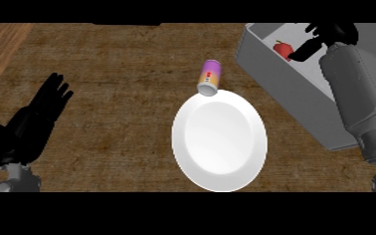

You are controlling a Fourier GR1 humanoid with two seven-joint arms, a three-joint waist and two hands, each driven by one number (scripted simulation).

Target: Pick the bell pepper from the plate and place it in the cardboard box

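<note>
Bell pepper point(282, 49) red, small, inside cardboard box point(294, 87) at far right, off plate point(220, 140); box looks grey here

Right hand point(323, 39) over box interior, just right of pepper, dark finger reaching down beside it; touching or apart – cannot tell, nor whether fingers curl or spread

Pepper long axis too small to read

Left hand point(44, 104) rests open at left edge, fingers up, well apart from box

Purple-orange can point(209, 77) lies tilted, near end at plate far rim

Box far wall cut off

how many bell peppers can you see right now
1. The red bell pepper is inside the grey box at upper right, next to the right hand. None on the white plate. The forearm may hide more.
</note>
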